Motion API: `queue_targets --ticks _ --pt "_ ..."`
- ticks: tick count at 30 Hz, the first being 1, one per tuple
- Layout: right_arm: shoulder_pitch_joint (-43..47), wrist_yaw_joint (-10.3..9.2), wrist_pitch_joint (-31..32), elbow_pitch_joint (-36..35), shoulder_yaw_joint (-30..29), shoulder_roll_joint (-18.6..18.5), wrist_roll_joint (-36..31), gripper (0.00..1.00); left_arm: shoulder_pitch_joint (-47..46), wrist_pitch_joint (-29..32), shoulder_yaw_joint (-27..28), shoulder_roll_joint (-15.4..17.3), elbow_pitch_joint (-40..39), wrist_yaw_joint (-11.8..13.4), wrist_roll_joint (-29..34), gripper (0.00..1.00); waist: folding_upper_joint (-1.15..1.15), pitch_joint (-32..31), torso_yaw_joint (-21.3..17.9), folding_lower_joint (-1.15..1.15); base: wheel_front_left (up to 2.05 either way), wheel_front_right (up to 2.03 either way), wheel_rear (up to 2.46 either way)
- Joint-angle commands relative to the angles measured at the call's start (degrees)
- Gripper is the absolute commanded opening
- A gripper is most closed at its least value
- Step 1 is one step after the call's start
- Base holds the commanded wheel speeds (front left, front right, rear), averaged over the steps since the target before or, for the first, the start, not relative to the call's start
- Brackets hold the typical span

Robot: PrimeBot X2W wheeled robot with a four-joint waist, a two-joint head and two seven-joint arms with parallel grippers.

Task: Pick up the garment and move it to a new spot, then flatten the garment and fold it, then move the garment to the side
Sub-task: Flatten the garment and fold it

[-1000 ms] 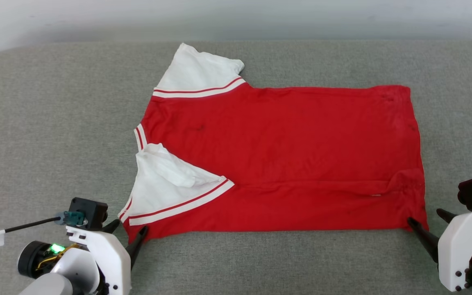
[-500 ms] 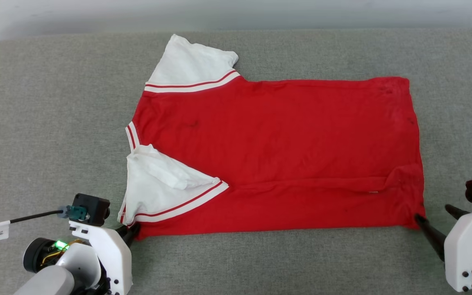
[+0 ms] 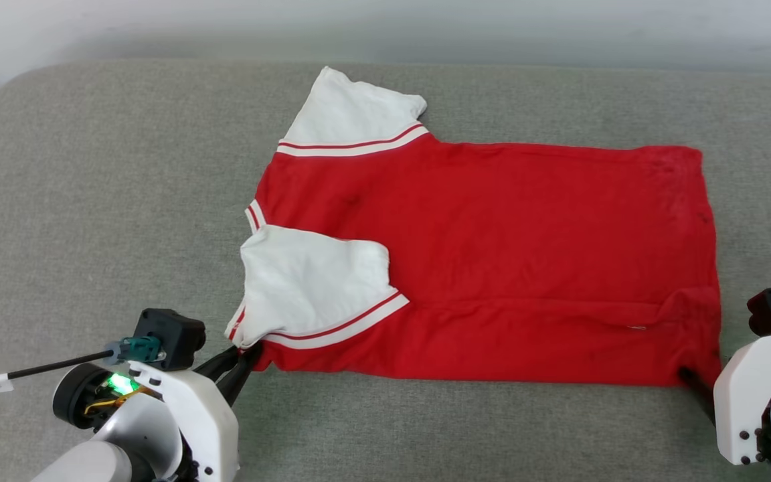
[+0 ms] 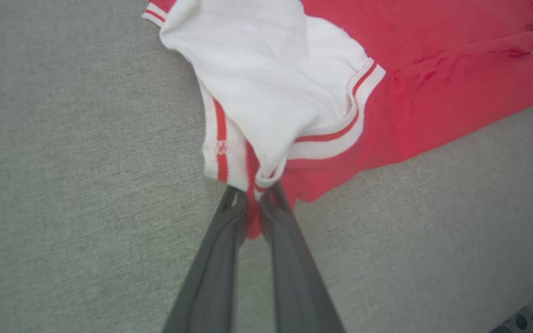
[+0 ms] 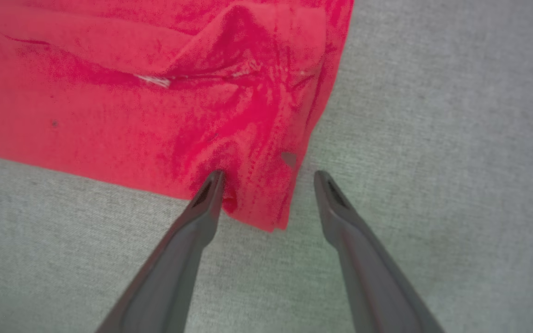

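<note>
Grey woven cushion (image 3: 91,201) fills the head view, with a pale wall (image 3: 385,27) behind it. On it lies the jersey (image 3: 526,254), spread flat, red body to the right and both white sleeves to the left; the near sleeve (image 3: 312,281) is folded over the body. At the lower left, the left gripper (image 3: 241,361) meets the jersey's near left corner. At the lower right, the right gripper (image 3: 697,391) reaches the near right corner.

Left wrist view: the left gripper (image 4: 252,199) has its two fingers pressed together, pinching red cloth and striped trim at the sleeve's edge, which is drawn up into a peak.

Right wrist view: the right gripper (image 5: 269,178) stands spread apart, the jersey's (image 5: 109,92) rumpled corner between the fingers, one tip touching the cloth, the other over bare cushion
</note>
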Motion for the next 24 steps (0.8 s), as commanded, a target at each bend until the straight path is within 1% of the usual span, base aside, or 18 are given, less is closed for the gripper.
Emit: queue_targets --ticks 1,6,9,10,11,12,18,19,20,24 --pt "-1.19 -0.02 0.51 1.67 -0.15 0.48 -0.83 1.0 0.0 0.43 -0.03 0.49 -2.56 0.81 0.83 0.0 0.0 0.82 0.93 0.0 0.0 0.0 0.0" --pt "-1.41 -0.03 0.58 5.04 0.97 0.05 -2.76 1.0 -0.82 1.06 -0.26 0.54 -5.82 1.83 1.77 0.0 0.0 2.12 2.02 0.0 0.0 0.0 0.0" --pt "-1.09 -0.03 1.11 7.73 2.24 1.33 -2.55 1.0 -1.15 1.26 -0.37 0.43 -6.95 2.15 2.13 0.0 0.0 2.97 2.62 0.0 0.0 0.0 0.0" --pt "-1.01 -0.02 1.21 8.49 2.71 1.9 -2.16 0.69 -1.06 1.42 -0.45 0.51 -7.04 2.26 2.24 0.0 0.0 3.13 2.72 0.0 0.0 0.0 0.0" --pt "-1.04 -0.01 1.07 9.06 3.13 2.36 -1.82 0.18 -0.98 1.53 -0.52 0.62 -7.04 2.35 2.28 0.0 0.0 3.24 2.77 0.0 0.0 0.0 0.0" --pt "-1.22 -0.01 0.52 9.39 3.49 2.61 -1.62 0.0 -0.84 1.64 -0.58 0.8 -6.93 2.42 2.36 0.0 0.0 3.3 2.8 0.0 0.0 0.0 0.0" --pt "-0.91 -0.02 0.31 10.86 2.95 0.65 -1.31 0.0 -0.02 2.48 -1.12 0.72 -5.49 2.08 1.32 0.0 0.0 1.49 2.52 0.0 0.0 0.0 0.0" --pt "-0.82 -0.02 0.26 10.45 2.69 0.12 -1.13 0.0 0.07 2.8 -1.26 0.85 -5.07 2.13 1.36 0.0 0.0 0.88 2.33 0.0 0.0 0.0 0.0" --pt "-0.36 -0.03 0.3 8.54 1.65 -1.11 -0.08 0.0 1.27 3.61 -1.82 1.65 -3.74 2.53 1.29 0.0 0.0 -1.34 1.6 0.0 0.0 0.0 0.0" --pt "1.75 -0.04 1.99 5.4 0.63 -2.92 1.62 0.0 4.09 4.63 -2.94 2.96 -3.19 3.12 0.88 0.0 0.0 -4.19 0.72 0.0 0.0 0.0 0.0"
